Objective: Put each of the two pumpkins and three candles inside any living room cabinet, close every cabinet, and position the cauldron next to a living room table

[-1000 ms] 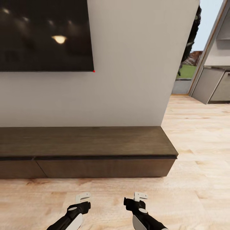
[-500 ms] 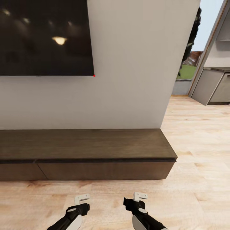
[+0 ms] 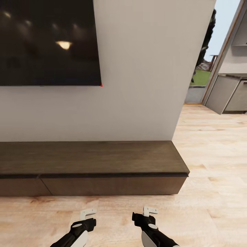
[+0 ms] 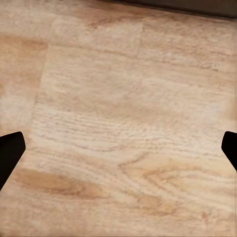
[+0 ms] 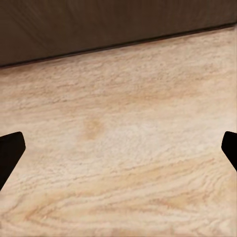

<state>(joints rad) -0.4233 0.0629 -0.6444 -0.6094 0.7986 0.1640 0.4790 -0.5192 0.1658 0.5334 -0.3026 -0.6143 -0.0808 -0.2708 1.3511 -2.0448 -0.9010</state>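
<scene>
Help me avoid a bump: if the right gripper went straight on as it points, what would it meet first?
Probably the wooden floor, just short of the cabinet; the right gripper is open and empty.

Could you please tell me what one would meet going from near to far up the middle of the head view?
The left gripper and right gripper, both open and empty → bare wooden floor → closed drawer fronts of the cabinet → white wall, with the dark screen mounted on it.
</scene>
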